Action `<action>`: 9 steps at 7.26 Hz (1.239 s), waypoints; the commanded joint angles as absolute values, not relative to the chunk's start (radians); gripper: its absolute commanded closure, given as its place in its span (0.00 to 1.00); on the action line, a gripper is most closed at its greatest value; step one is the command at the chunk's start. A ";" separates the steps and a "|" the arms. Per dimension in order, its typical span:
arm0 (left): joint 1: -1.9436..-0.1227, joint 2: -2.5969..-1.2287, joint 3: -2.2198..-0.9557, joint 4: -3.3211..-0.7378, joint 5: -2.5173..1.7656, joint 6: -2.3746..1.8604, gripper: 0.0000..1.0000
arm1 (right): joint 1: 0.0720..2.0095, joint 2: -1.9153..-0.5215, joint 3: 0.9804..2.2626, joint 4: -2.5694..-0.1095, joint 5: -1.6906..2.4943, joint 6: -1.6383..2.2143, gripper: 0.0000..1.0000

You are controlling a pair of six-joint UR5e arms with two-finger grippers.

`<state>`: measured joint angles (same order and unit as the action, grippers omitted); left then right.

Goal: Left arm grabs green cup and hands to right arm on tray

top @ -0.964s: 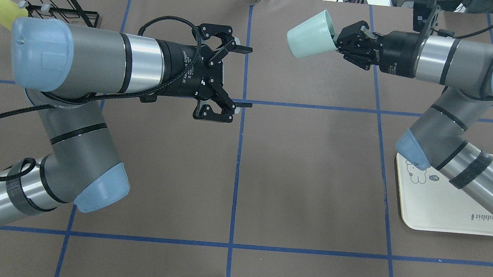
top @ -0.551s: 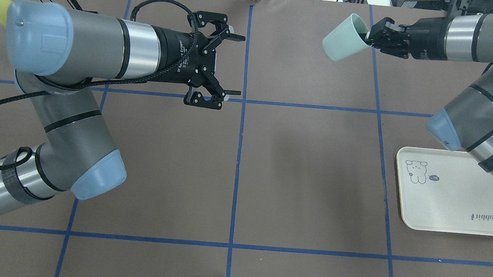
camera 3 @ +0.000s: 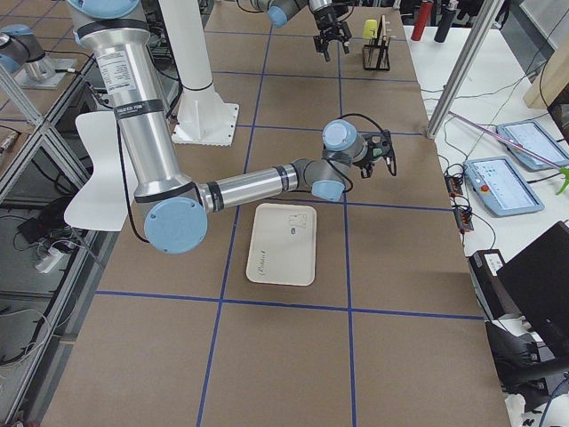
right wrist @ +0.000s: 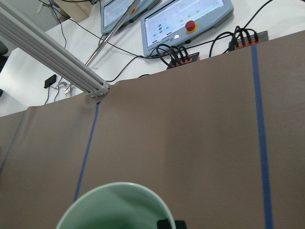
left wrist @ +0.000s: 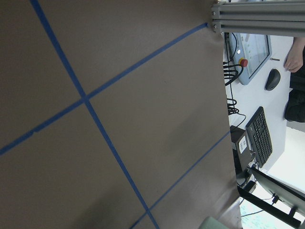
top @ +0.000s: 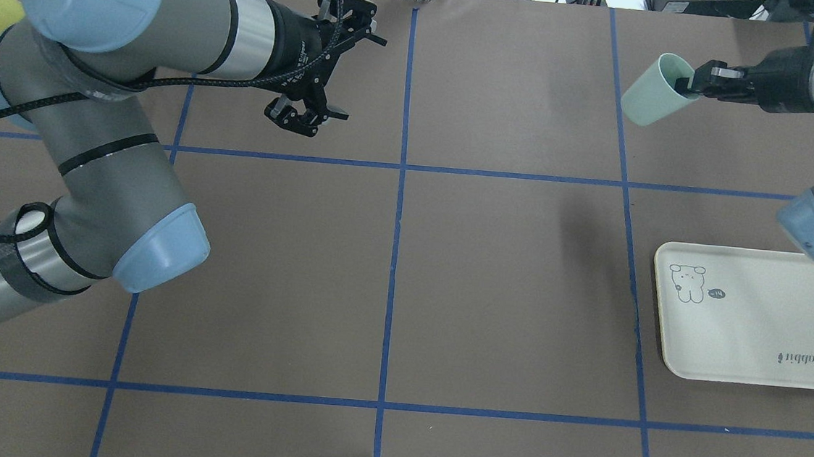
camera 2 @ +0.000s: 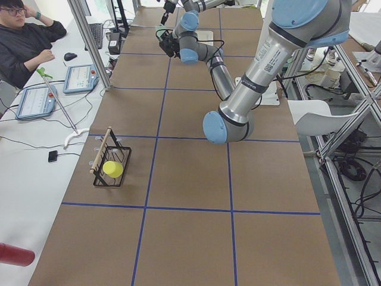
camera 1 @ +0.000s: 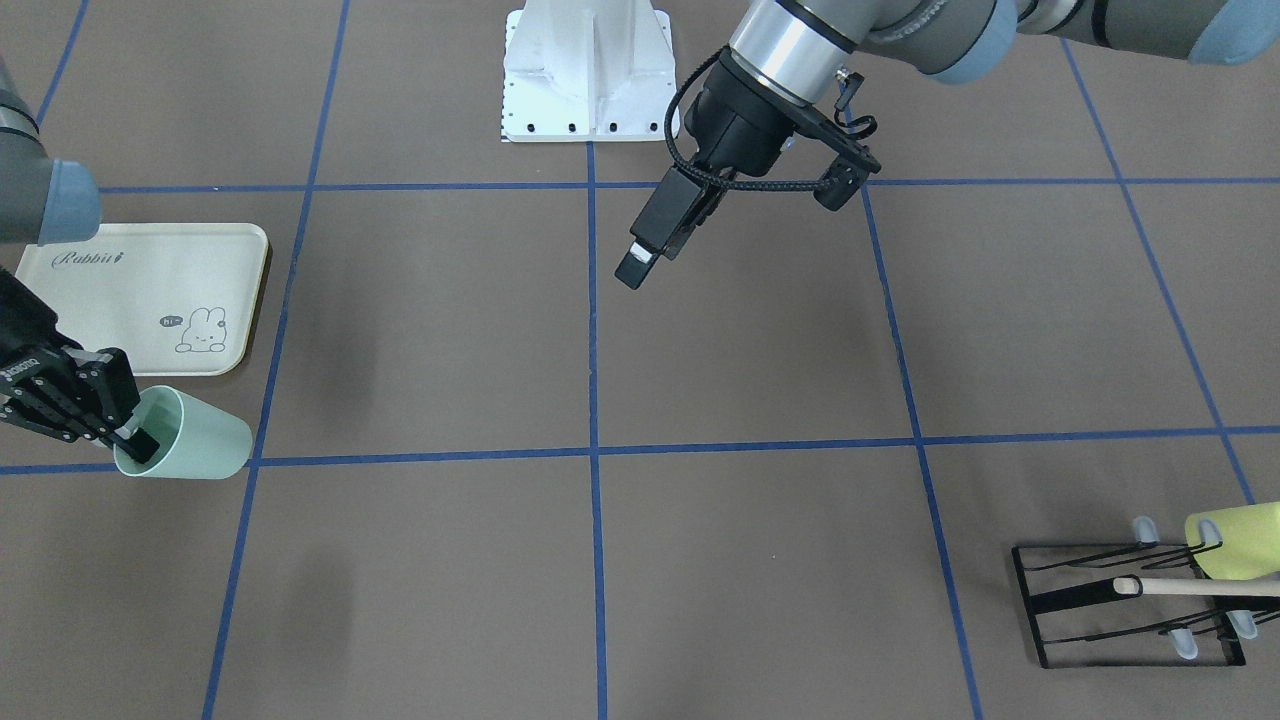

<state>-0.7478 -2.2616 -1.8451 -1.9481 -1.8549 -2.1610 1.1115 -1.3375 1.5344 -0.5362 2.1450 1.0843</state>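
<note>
Nearest the robot's base, on its right side, the tray (top: pixel 753 350) lies flat on the tabletop (top: pixel 503 301). Grey script on it reads "Rabbit", beside a small bunny drawing whose speech bubble is too small to read. Past the tray's far edge, toward the operators' side, the green cup (top: pixel 649 91) hangs in the air. The right gripper (top: pixel 689 82) has its jaws clamped on the rim, one finger inside the mouth. The cup's long axis is steeply tilted, mouth up, base pointing away from the tray's end of the tabletop. The tray therefore lies back toward the base from the jaws, and the cup probably needs turning upright. Well apart from the tray, the left gripper (top: pixel 357 76) holds nothing, jaws spread.
</note>
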 commanded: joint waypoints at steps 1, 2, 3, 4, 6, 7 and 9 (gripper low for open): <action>-0.828 -2.263 -1.850 -1.873 -1.853 -1.972 0.00 | 1.138 -1.457 1.542 -0.558 2.141 0.859 1.00; -0.856 -2.257 -1.850 -1.853 -1.855 -1.913 0.00 | 1.150 -1.497 1.549 -0.615 2.146 0.782 1.00; -0.873 -2.260 -1.850 -1.765 -1.855 -1.825 0.00 | 1.144 -1.547 1.571 -0.653 2.145 0.726 1.00; -0.899 -2.264 -1.851 -1.712 -1.856 -1.745 0.00 | 1.147 -1.593 1.591 -0.681 2.145 0.685 1.00; -0.937 -2.258 -1.844 -1.697 -1.858 -1.651 0.00 | 1.126 -1.690 1.760 -0.835 2.138 0.669 1.00; -0.945 -2.258 -1.842 -1.678 -1.858 -1.625 0.00 | 1.100 -1.748 1.866 -0.921 2.114 0.669 1.00; -0.957 -2.257 -1.842 -1.677 -1.859 -1.624 0.00 | 1.013 -1.808 1.898 -0.936 1.944 0.672 1.00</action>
